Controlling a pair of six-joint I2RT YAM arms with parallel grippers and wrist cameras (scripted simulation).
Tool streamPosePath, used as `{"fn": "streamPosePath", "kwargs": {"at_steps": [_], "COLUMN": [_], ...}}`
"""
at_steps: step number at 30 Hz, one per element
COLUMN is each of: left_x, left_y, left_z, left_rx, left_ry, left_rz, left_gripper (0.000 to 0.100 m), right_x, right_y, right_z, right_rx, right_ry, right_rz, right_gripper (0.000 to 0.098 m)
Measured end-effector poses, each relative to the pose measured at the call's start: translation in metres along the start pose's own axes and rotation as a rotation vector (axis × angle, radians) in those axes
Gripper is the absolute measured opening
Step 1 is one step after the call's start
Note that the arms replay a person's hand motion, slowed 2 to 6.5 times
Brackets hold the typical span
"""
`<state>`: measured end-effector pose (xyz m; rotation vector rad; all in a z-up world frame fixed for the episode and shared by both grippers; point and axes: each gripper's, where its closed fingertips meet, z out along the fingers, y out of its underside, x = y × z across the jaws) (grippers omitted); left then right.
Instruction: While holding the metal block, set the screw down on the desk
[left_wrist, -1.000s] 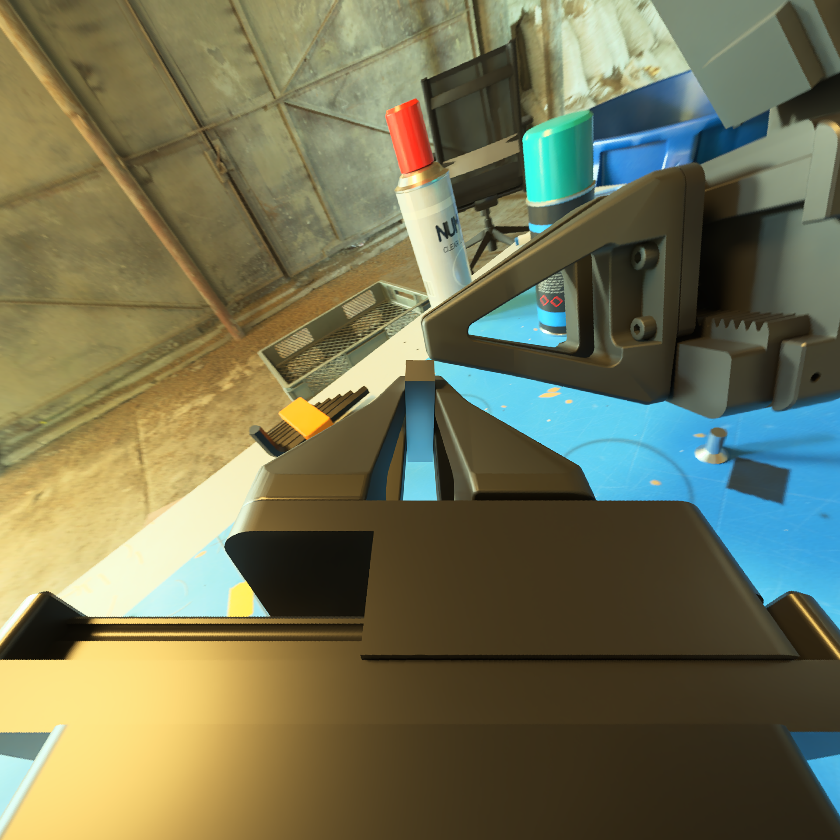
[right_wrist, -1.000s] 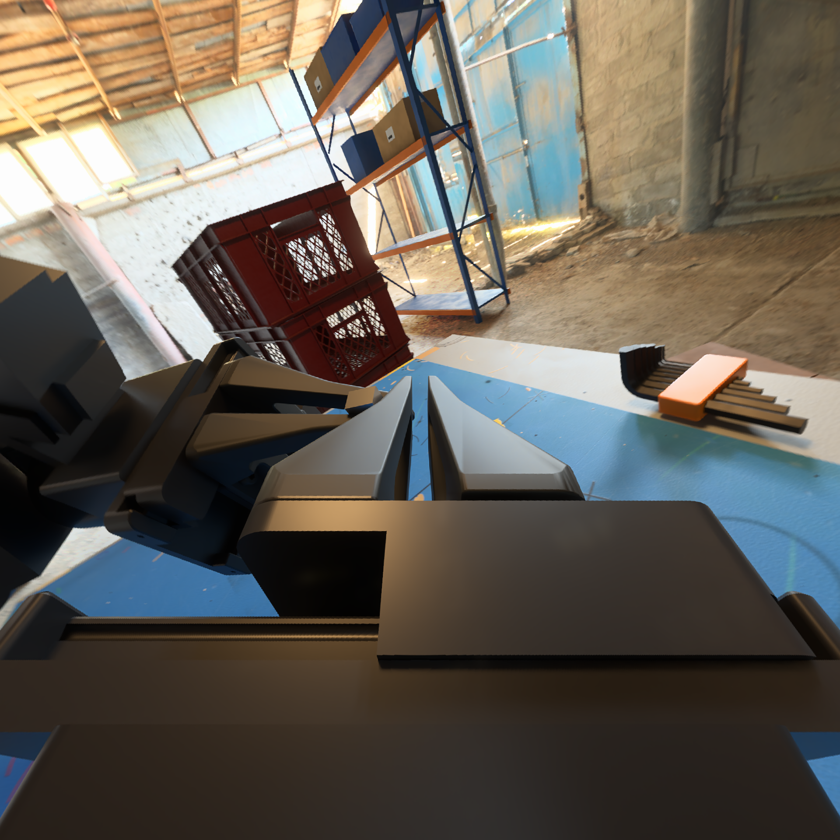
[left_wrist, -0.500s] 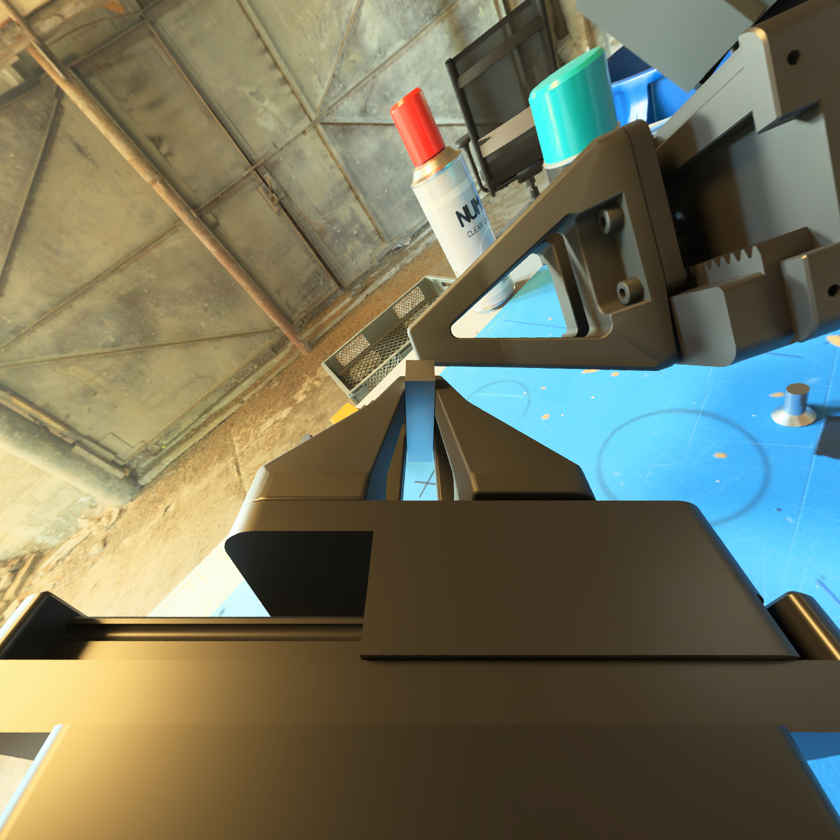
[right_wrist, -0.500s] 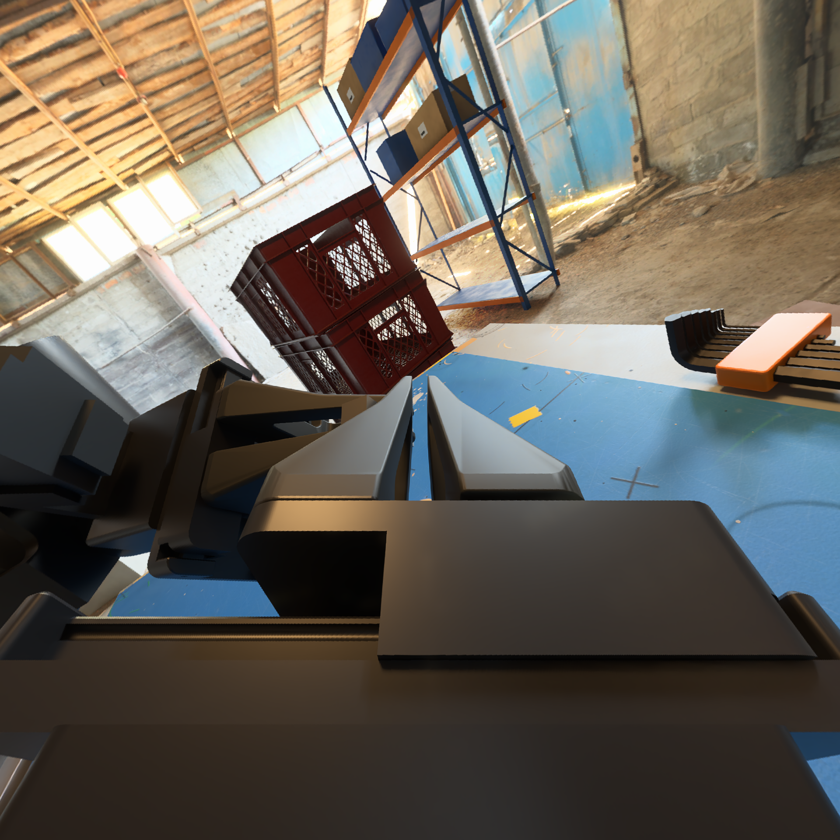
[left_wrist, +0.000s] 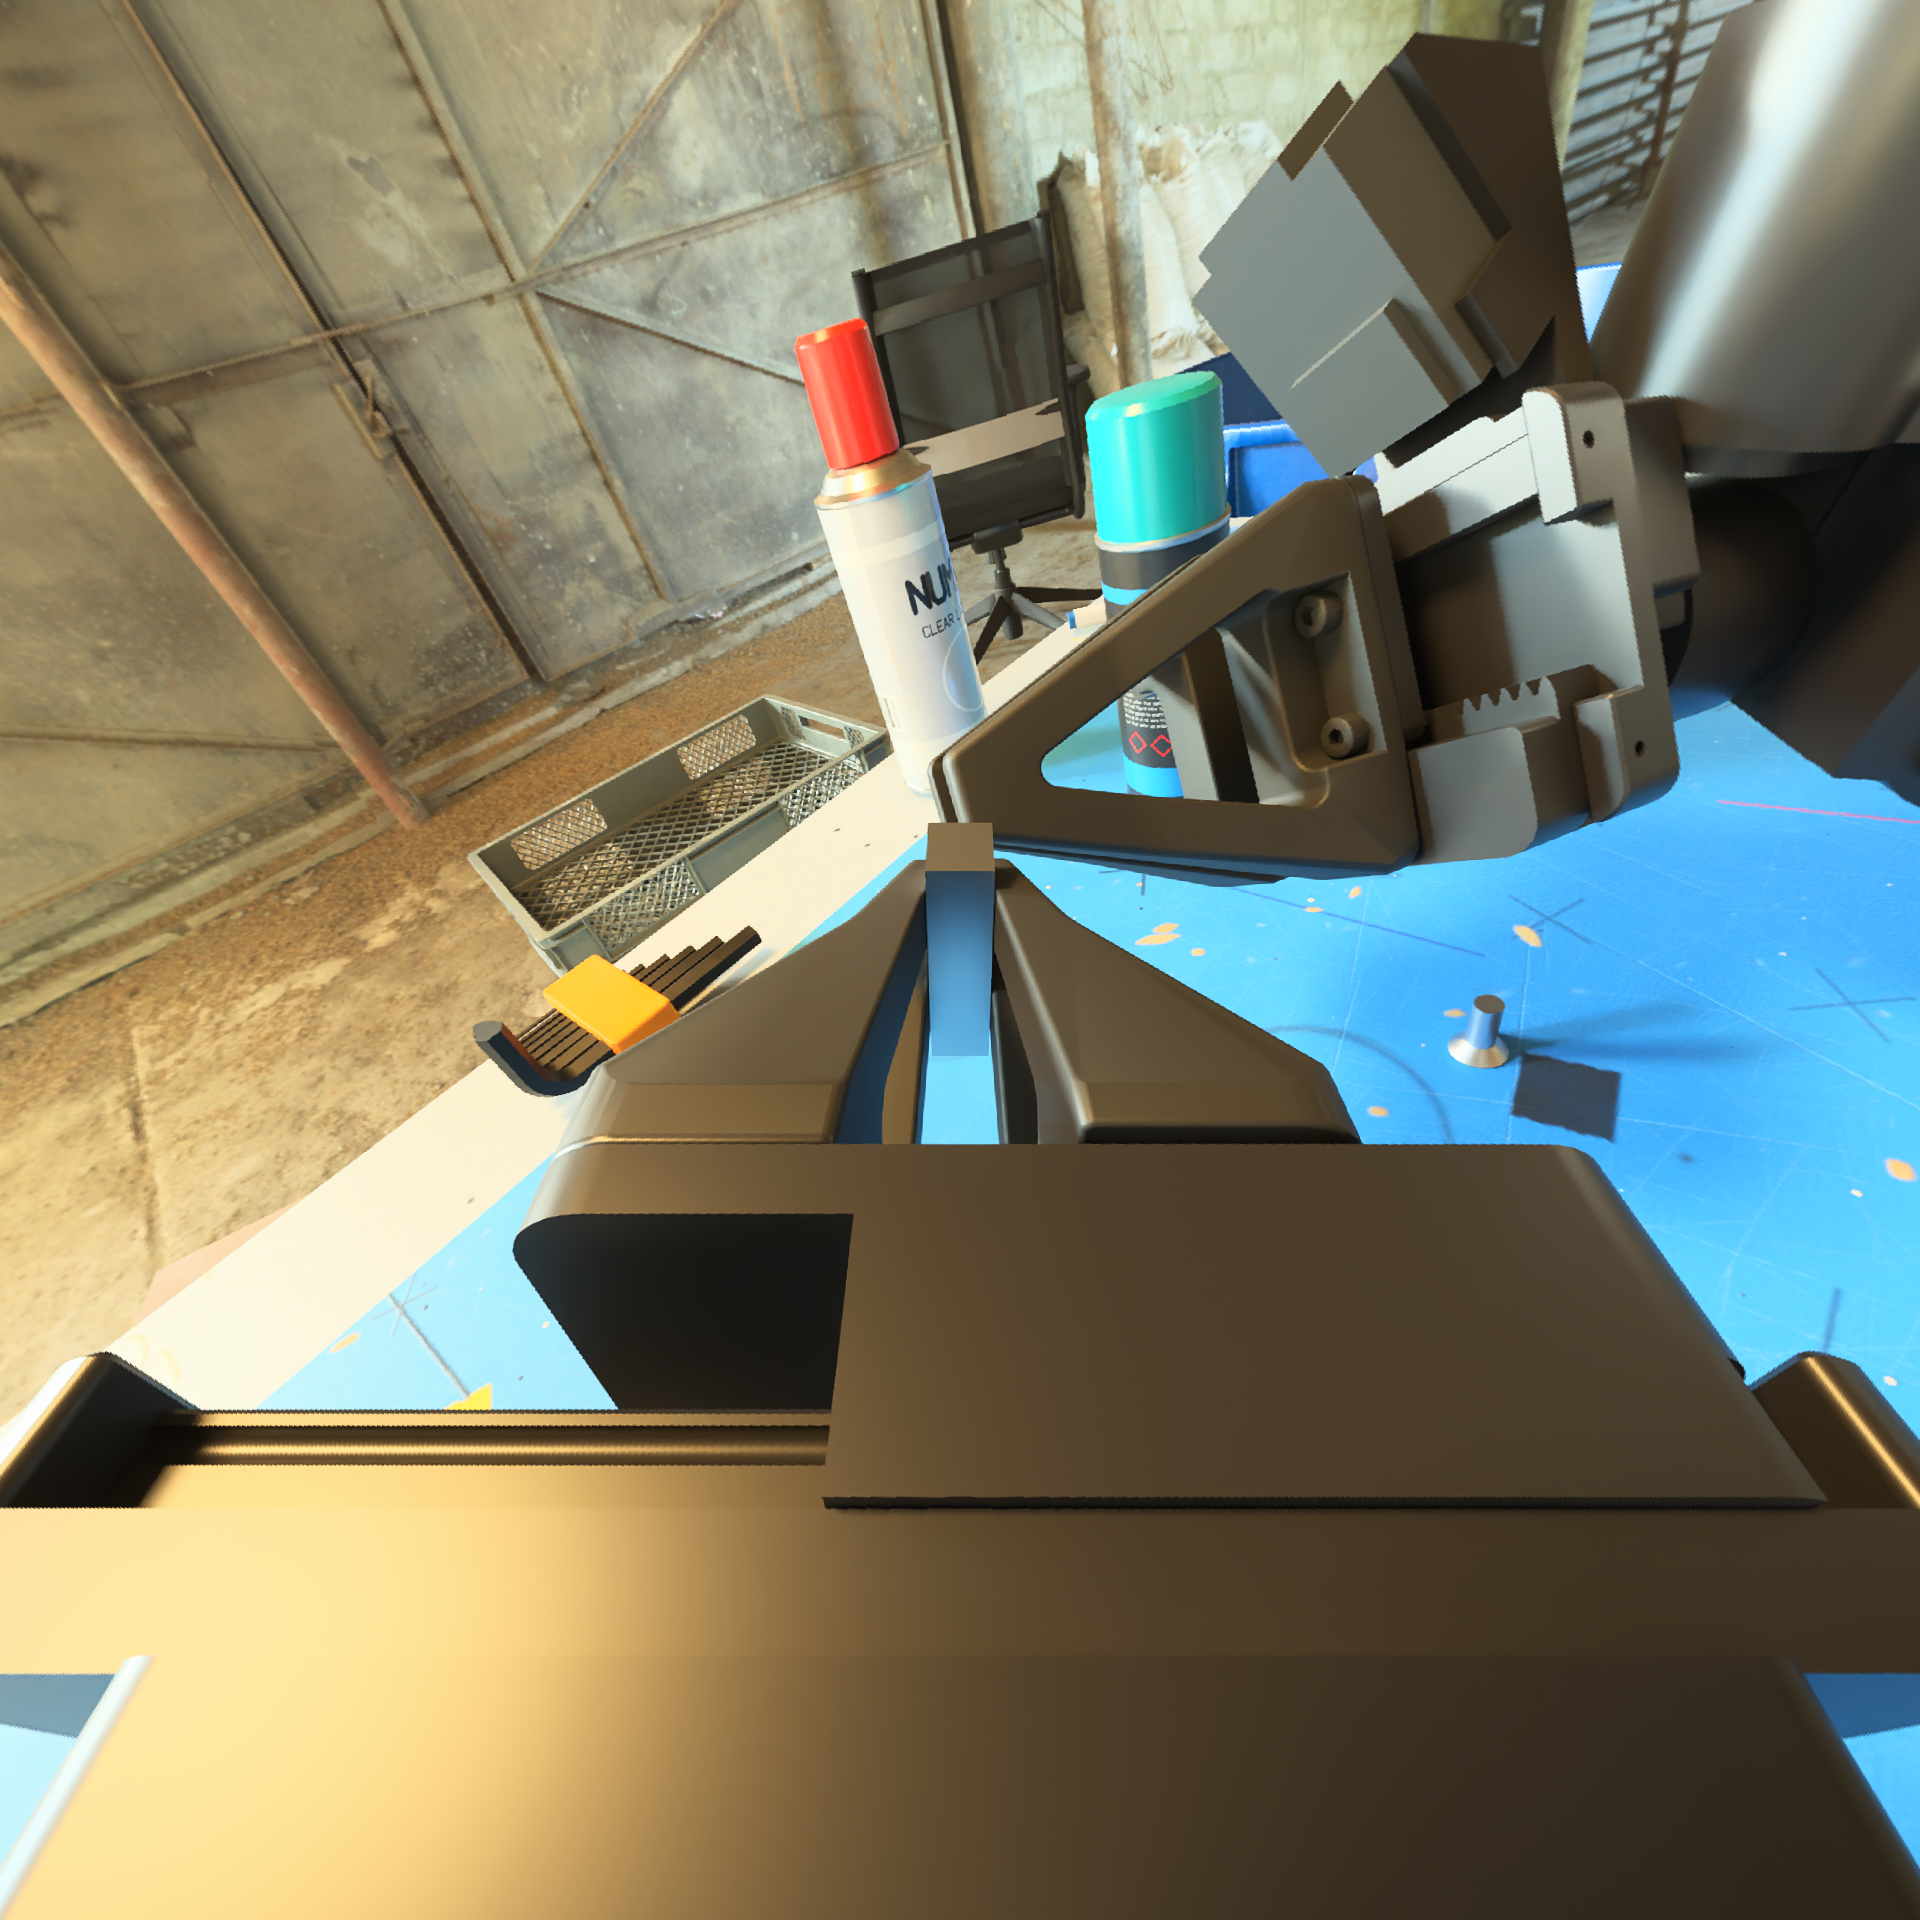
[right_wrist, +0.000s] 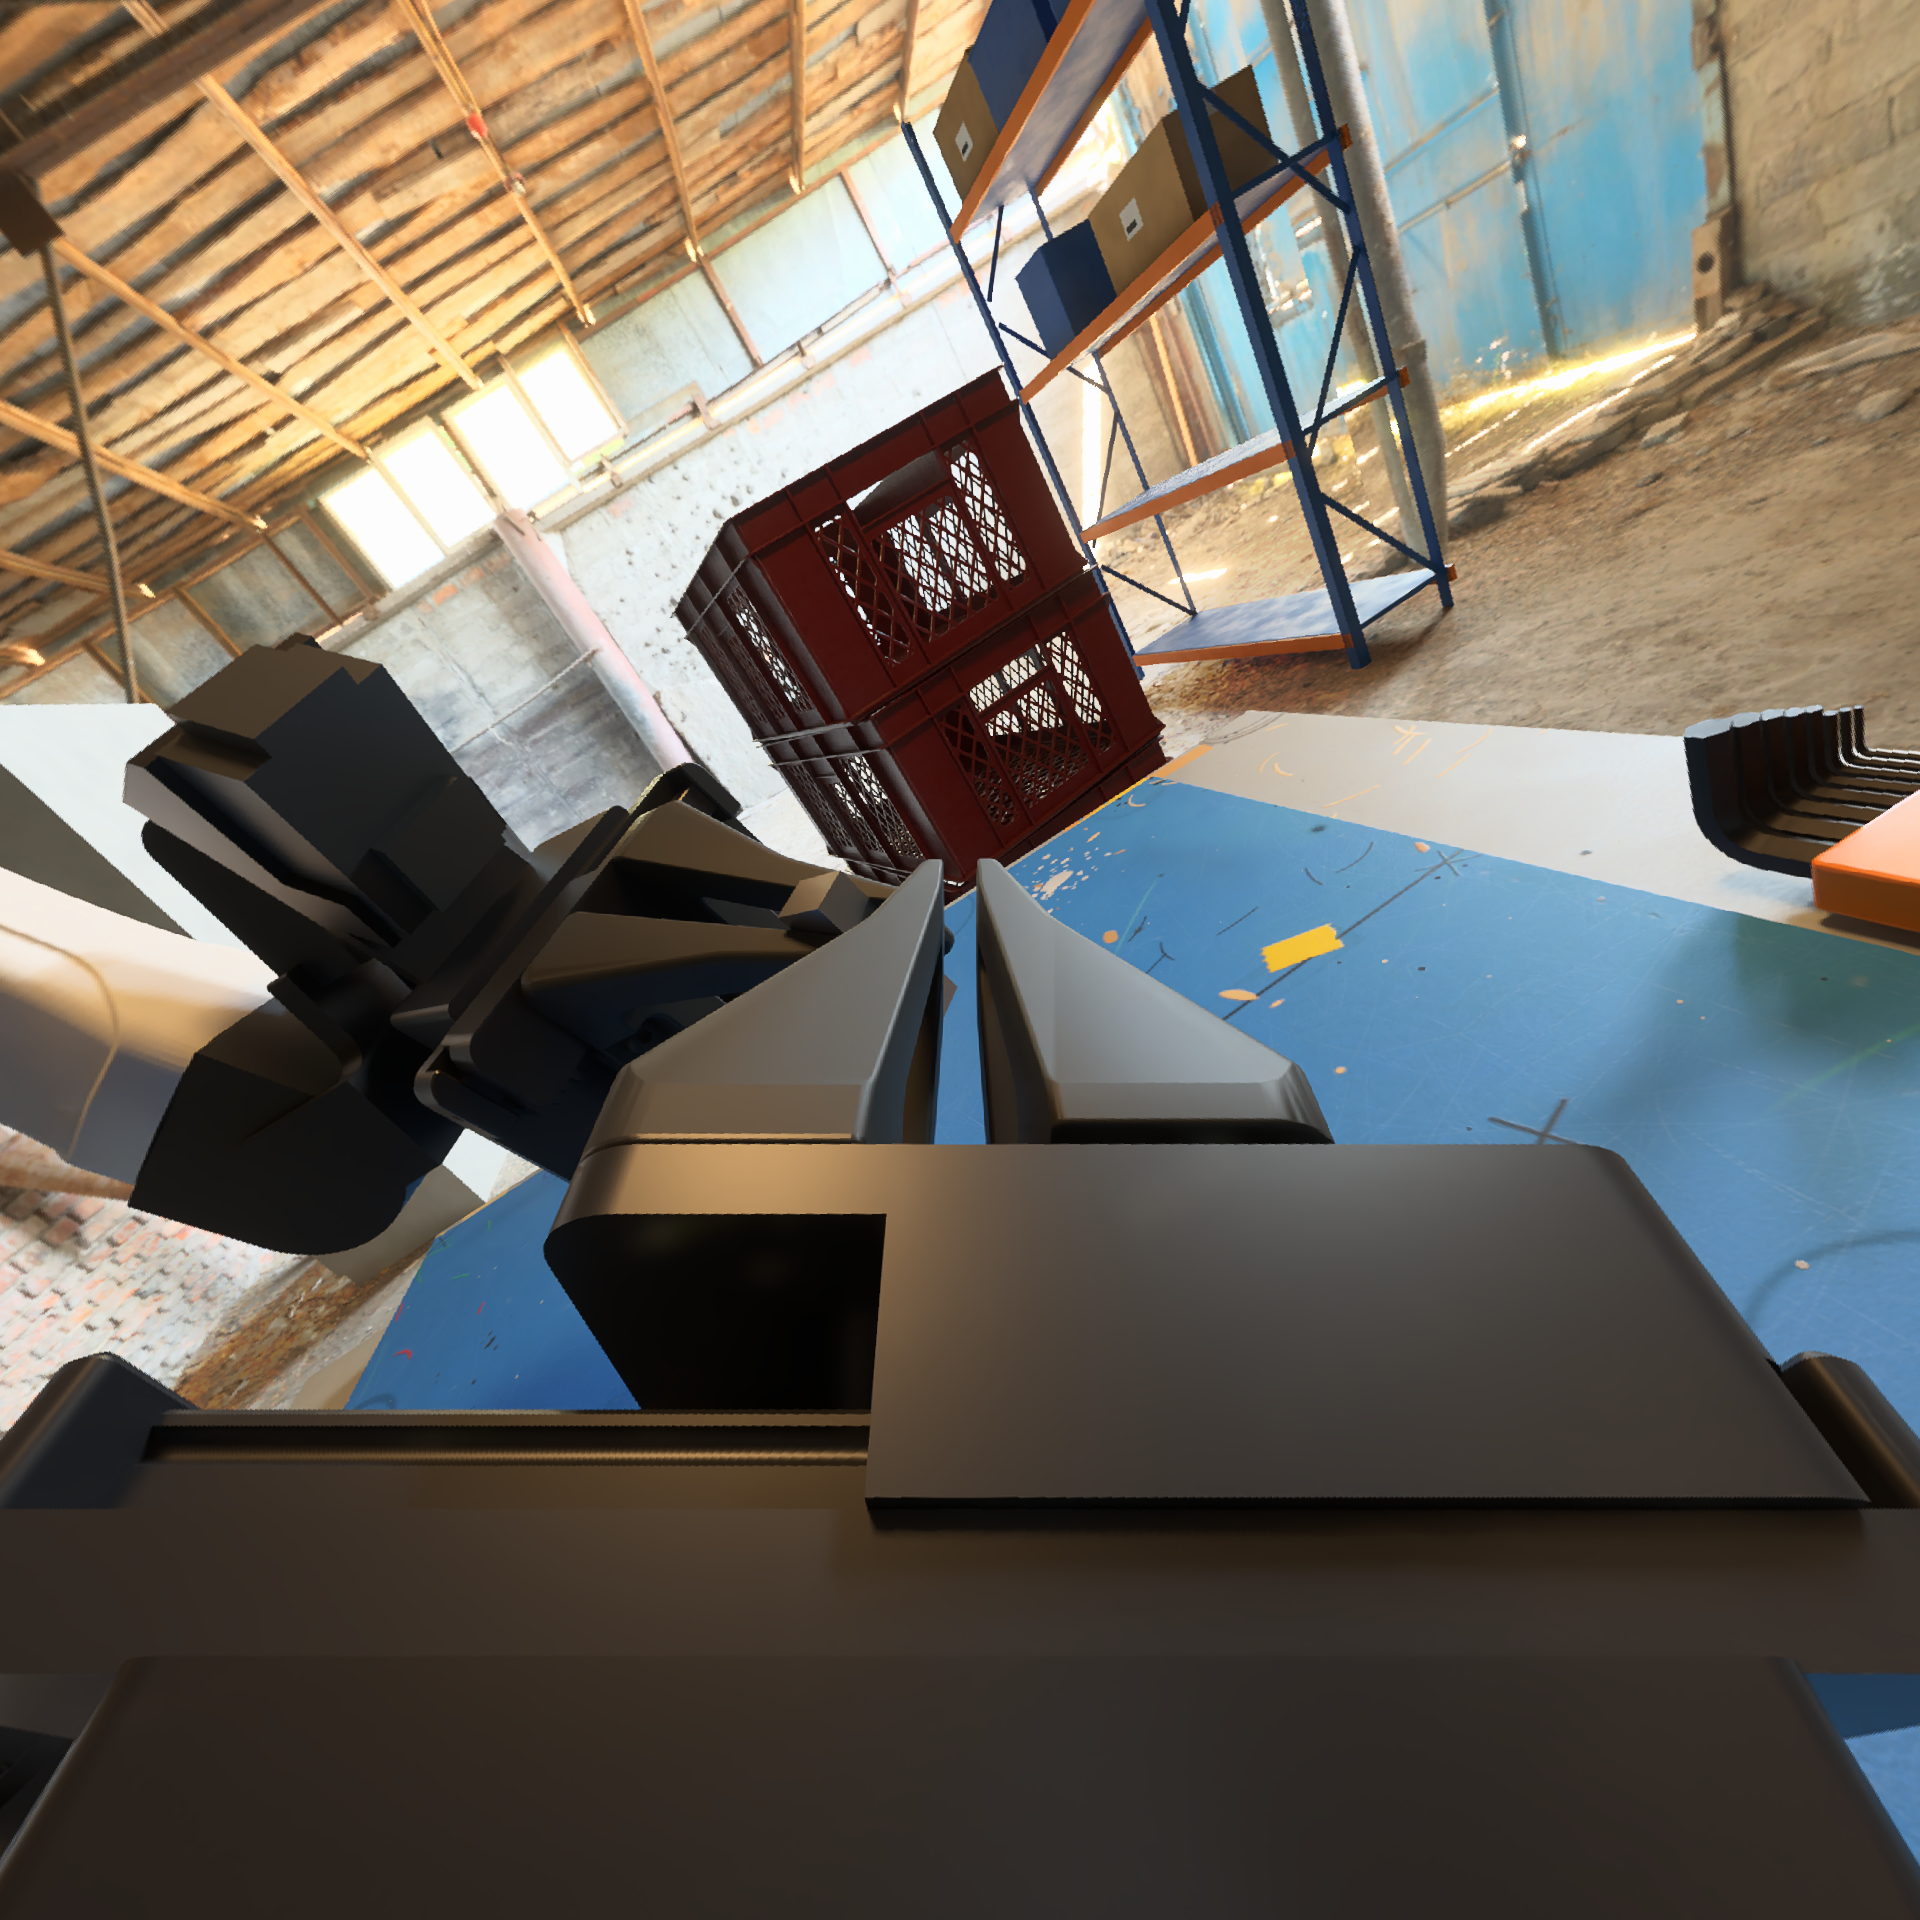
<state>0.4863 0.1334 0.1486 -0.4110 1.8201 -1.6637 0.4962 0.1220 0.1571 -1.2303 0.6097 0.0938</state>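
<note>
My left gripper (left_wrist: 958, 862) is shut on the metal block (left_wrist: 958, 966), a thin grey-blue bar that sticks out past the fingertips, held above the blue mat (left_wrist: 1662, 935). The screw (left_wrist: 1481, 1034) stands alone on the mat, head down and shank up, to the right of my left gripper. My right gripper (right_wrist: 960, 873) is empty, its fingers a narrow gap apart with mat showing between them. In the left wrist view the right gripper (left_wrist: 951, 774) hovers just beyond the block's tip, apart from the screw. The left arm (right_wrist: 343, 935) fills the left of the right wrist view.
A white spray can with a red cap (left_wrist: 904, 623) and a teal-capped can (left_wrist: 1153, 468) stand at the desk's far edge. A hex key set with an orange holder (left_wrist: 613, 1003) lies on the desk edge and also shows in the right wrist view (right_wrist: 1808, 790). A grey mesh tray (left_wrist: 675, 831) and red crates (right_wrist: 935, 644) stand off the desk.
Both wrist views have tilted and shifted. The right gripper has lifted and turned above the mat. The screw has stayed put on the mat, and the block has stayed in my left gripper.
</note>
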Motion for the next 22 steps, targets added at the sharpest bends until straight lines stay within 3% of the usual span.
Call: {"fn": "streamPosePath", "kwargs": {"at_steps": [9, 22], "left_x": [0.0015, -0.0004], "left_y": [-0.0009, 0.0038], "left_z": [0.0008, -0.0008], "left_rx": [0.008, -0.017], "left_ry": [0.014, -0.012], "left_rz": [-0.006, 0.065], "left_gripper": [0.009, 0.009], "right_x": [-0.0016, 0.0016], "right_y": [0.001, 0.0033], "right_z": [-0.0002, -0.0005], "right_rx": [-0.011, -0.018], "right_ry": [-0.027, -0.024], "right_rz": [0.016, 0.065], "right_gripper": [0.0055, 0.0056]}}
